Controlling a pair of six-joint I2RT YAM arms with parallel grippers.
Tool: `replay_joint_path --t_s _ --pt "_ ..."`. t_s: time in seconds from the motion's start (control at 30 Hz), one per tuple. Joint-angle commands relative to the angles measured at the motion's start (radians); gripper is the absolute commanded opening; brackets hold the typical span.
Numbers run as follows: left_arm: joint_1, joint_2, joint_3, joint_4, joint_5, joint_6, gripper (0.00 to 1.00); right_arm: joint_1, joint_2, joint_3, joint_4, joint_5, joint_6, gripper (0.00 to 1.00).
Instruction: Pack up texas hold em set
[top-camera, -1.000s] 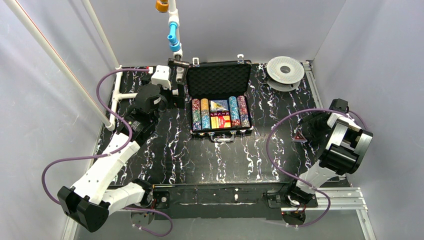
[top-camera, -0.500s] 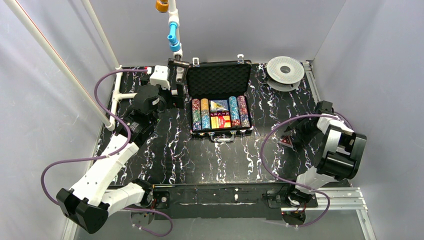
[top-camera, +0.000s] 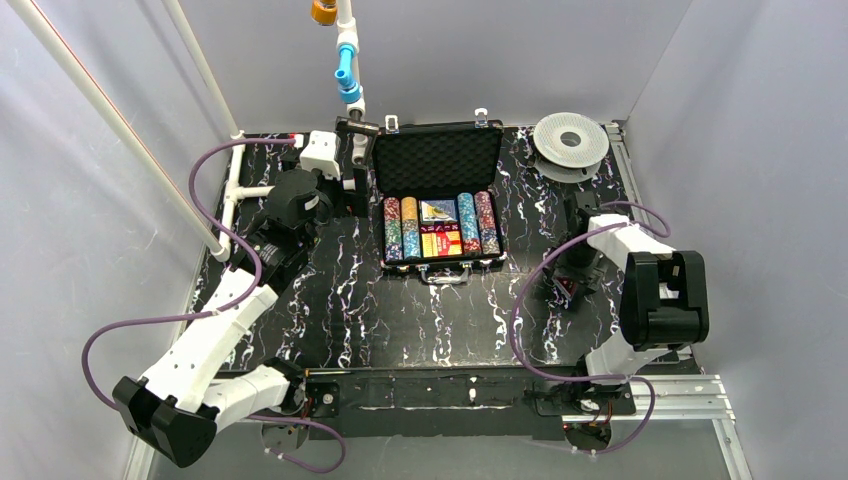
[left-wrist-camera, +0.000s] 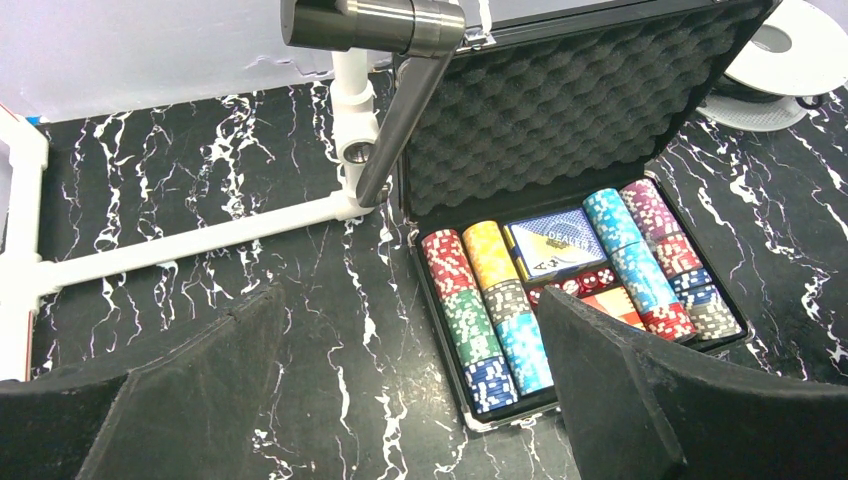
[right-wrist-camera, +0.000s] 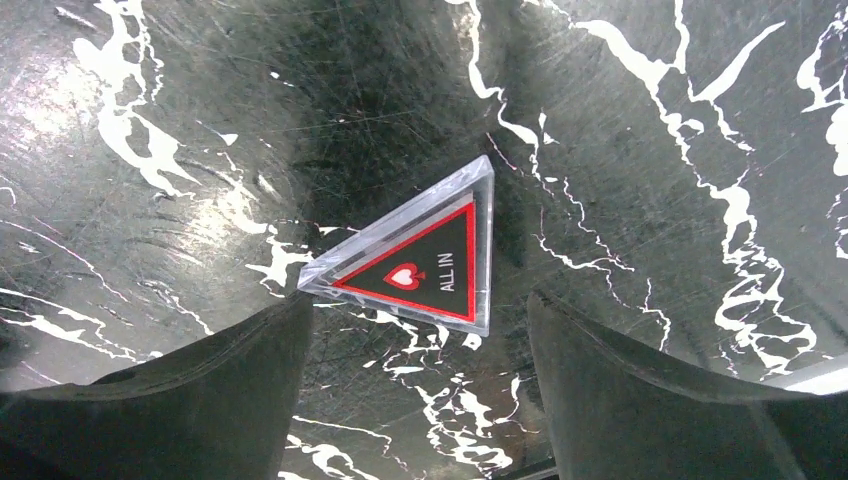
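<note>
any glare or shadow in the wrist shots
Right wrist view: the clear triangular all-in marker is sharp and sits in a dark shadow patch, with grey glare on the black marbled table at left. Left wrist view: the open black briefcase is crisp and evenly lit.

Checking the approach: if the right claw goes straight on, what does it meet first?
Probably the triangular ALL IN marker lying flat on the table, just ahead of the open right claw.
</note>
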Motion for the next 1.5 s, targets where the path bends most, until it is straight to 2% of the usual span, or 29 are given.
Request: replay_joint_path --t_s 0.0,0.5,0.67,1.0,1.47 --pt "-0.004 -0.022 0.004 0.001 -0.008 0.005 1.00 0.041 0.012 0.045 -0.015 0.073 -0.009 0.87" --pt "-0.004 -0.017 0.002 0.002 -0.010 0.005 1.00 0.041 0.104 0.111 -0.028 0.052 0.008 0.85" --pt "-0.004 -0.014 0.005 0.001 -0.002 0.006 0.99 0.036 0.043 0.071 -0.017 0.075 0.006 0.87" --pt "-0.004 -0.010 0.004 -0.001 0.001 0.005 1.00 0.010 0.001 0.032 0.022 0.020 -0.013 0.90" --pt "-0.004 -0.010 0.004 0.002 -0.001 0.005 0.99 -0.052 0.063 0.017 0.081 -0.076 -0.045 0.85"
